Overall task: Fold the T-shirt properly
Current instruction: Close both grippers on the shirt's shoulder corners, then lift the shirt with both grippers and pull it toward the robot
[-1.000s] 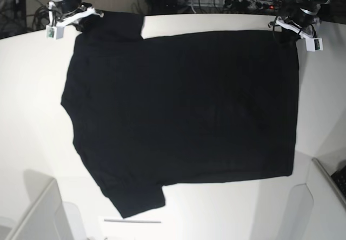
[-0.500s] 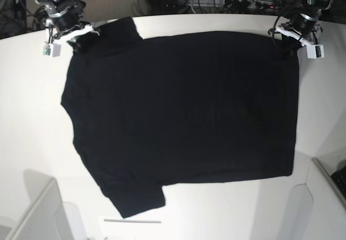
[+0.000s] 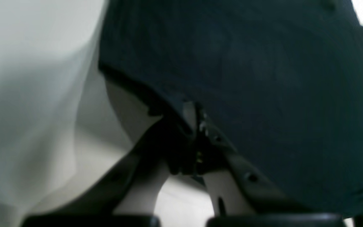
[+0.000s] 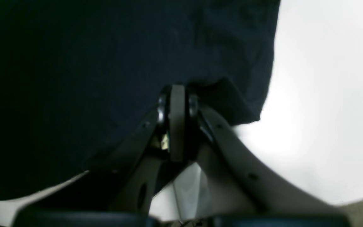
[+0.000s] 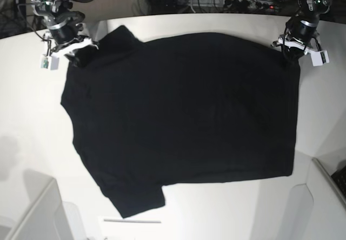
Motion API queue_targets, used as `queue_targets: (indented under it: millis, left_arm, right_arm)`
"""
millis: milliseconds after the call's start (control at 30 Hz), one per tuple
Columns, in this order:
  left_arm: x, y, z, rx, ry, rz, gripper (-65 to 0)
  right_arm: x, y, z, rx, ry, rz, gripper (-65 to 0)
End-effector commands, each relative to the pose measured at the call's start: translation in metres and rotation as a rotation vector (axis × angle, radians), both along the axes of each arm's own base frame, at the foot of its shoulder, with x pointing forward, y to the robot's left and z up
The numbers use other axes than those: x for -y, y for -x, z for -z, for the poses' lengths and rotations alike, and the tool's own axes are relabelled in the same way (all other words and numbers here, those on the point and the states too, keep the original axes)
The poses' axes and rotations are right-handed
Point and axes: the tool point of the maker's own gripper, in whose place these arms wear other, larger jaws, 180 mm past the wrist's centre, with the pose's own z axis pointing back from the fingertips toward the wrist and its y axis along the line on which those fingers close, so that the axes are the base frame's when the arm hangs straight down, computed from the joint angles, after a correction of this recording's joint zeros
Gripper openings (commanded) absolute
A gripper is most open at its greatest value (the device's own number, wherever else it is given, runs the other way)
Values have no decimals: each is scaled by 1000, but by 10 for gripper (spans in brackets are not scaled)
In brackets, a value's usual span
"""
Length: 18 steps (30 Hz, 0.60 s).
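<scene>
On white table [image 5: 32,115]: black T-shirt [image 5: 184,115] with far edge lifted, rest flat, long axis left-right, sleeves toward left; left gripper [image 5: 294,53] and right gripper [image 5: 81,56] pinching far corners; bare table around.

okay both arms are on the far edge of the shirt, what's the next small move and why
Probably carry both pinched corners together toward the near edge. The left gripper and right gripper each look shut on the T-shirt, which has its far edge held up off the table.

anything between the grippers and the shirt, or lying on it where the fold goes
Nothing visible. The left gripper and right gripper each pinch a far corner of the T-shirt, jaws closed on cloth. No object lies on the shirt.
</scene>
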Motion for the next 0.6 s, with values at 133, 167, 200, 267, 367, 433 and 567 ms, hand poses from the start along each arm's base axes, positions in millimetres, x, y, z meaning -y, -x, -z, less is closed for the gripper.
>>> queue_targets:
  millis: [133,167,200,267,367,433,567]
  left_arm:
    - [-1,-12,-10,31,13,-8,-650]
    - [-1,-14,-10,25,17,-4,-650]
    - [1,-17,-10,17,23,4,-650]
    - [2,-22,-11,15,29,10,-650]
    - [-3,-28,-12,18,38,-30,-650]
    - [-6,-34,-15,28,41,-49,-650]
    - [-8,-43,-16,38,52,-69,-650]
  right_arm:
    - [0,-22,-17,60,2,-13,-650]
    - [0,-25,-18,56,1,-16,-650]
    - [-1,-30,-19,55,-1,-21,-650]
    - [-2,-39,-23,61,-3,-30,-650]
    - [-4,-52,-29,74,-9,-40,-650]
    - [-4,-61,-35,85,-9,-45,-650]
    - [-3,-78,-43,100,-1,-64,-650]
